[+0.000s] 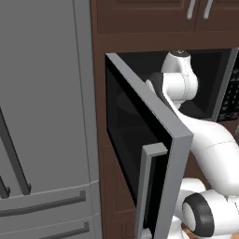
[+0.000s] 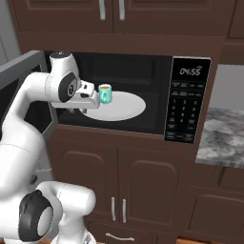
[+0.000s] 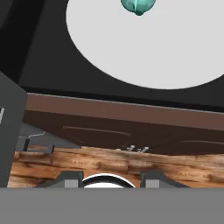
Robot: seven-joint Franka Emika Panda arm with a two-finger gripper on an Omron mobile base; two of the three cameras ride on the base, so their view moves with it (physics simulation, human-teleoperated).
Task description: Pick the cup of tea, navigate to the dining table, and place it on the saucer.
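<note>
One small teal cup of tea (image 2: 105, 94) sits on the round white plate (image 2: 125, 106) inside the microwave (image 2: 143, 100). The cup stands up straight near the left side of the plate, and brown tea shows at its top. In the hand view the cup (image 3: 138, 5) is at the very top edge, with the big white plate (image 3: 148, 48) spread out under it.

The microwave door (image 1: 149, 154) is swung wide open to the left. It has a grey frame, dark glass and a grey handle. On the right side of the microwave there is a button panel (image 2: 186, 102) with a small clock on top.

The white arm reaches toward the microwave opening from the left. The gripper (image 2: 95, 98) is still outside the microwave, well short of the cup. It does not touch the cup, and the jaws are apart.

Dark brown cabinets (image 2: 143, 181) are above and below the microwave. A grey stone counter (image 2: 221, 136) is to the right. A big grey fridge (image 1: 42, 116) stands to the left of the microwave.
</note>
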